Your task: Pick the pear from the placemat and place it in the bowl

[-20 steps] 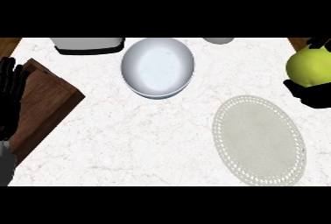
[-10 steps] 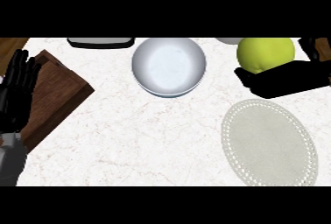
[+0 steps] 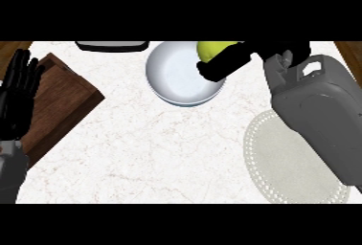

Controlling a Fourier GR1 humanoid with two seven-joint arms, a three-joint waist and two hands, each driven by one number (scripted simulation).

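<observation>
Where the head view looks down on the white, faintly veined stone counter (image 3: 163, 158), the pear (image 3: 210, 49) shows as a smooth yellow-green lump above the far right part of the bowl (image 3: 175, 79). It is off the placemat (image 3: 277, 153). The black right hand (image 3: 231, 61) has its fingers curled round the fruit and hides its lower right side, so whether the pear touches the bowl cannot be told. The bowl is round, white and glossy, with a thin rim, and stands near the counter's far edge, about midway along it. The broad grey right forearm (image 3: 322, 112), boxy and matt, comes in from the lower right and covers the placemat's right side. That mat is a pale oval with a beaded, lace-like border, lying flat by the counter's right edge towards the near corner and well apart from the bowl.

At the counter's left edge lies a dark brown wooden board (image 3: 65, 98), straight-edged with visible grain and one corner pointing inward. The black left hand (image 3: 17, 103) rests over its left part, open with fingers straight and holding nothing. A light grey object (image 3: 112, 46) with a black base sits at the far edge, left of the bowl.
</observation>
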